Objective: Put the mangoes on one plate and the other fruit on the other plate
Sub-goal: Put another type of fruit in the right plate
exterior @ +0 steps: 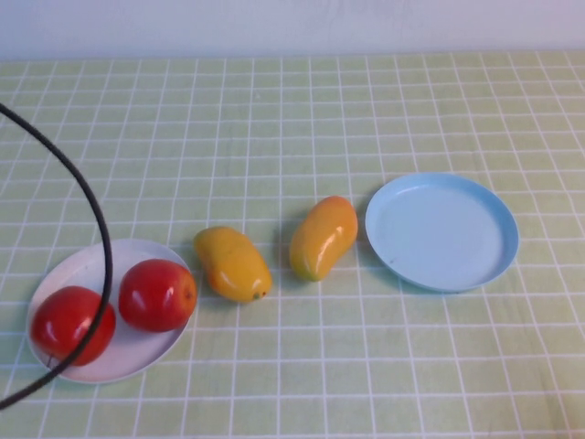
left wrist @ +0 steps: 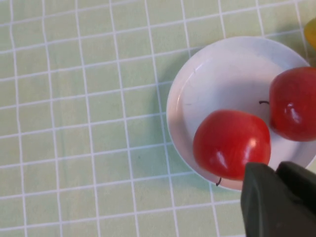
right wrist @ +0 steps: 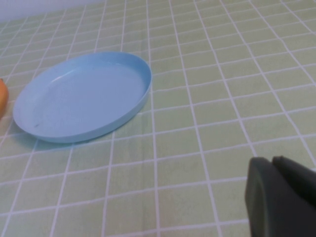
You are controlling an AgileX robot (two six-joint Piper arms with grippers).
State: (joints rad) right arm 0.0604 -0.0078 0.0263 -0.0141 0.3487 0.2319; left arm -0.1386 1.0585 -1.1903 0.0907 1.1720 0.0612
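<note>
Fingers of my left claw [left wrist: 279, 197] sit pressed together, empty, high above the near apple [left wrist: 231, 144] on the white plate [left wrist: 197, 84]. The second apple [left wrist: 295, 103] lies beside it, farther along that plate. My right claw [right wrist: 281, 197] is closed and empty over bare checked cloth [right wrist: 207, 98]; the blue plate [right wrist: 84, 96] lies ahead of it. Between the plates rest two mangoes [exterior: 233, 263] [exterior: 324, 237], on the cloth.

Apples [exterior: 157, 294] on left plate [exterior: 137, 361]; mangoes [exterior: 232, 263] between it and right plate [exterior: 442, 230].
</note>
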